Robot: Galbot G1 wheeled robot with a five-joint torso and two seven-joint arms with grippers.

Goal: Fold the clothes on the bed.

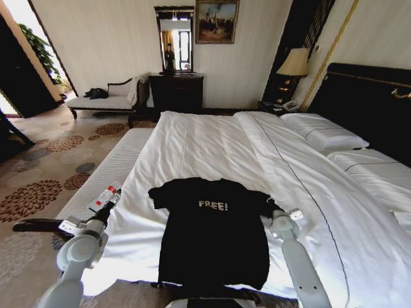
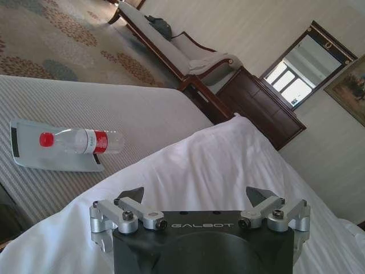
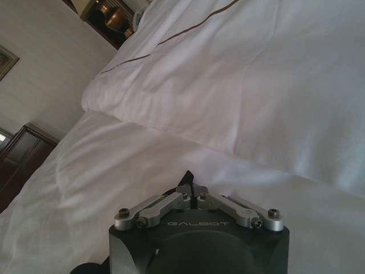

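Head camera looks forward and down from the side of the bed (image 1: pixel 212 147), taking in the room beyond. Left wrist camera sits right behind the left gripper (image 2: pixel 197 197), facing out past its fingers over the duvet (image 2: pixel 211 165) toward the chaise (image 2: pixel 171 48). Right wrist camera hugs the right gripper (image 3: pixel 193 184), low over that duvet, facing the far wall.

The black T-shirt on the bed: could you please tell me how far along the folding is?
Done: the black T-shirt lies flat, "FREE!" facing up, on the bed. Under way: the right claw is shut beside the shirt's sleeve, though I cannot tell whether it pinches cloth; the left claw is open over the duvet's edge. Left: every fold; both sleeves are spread and the hem is unfolded.
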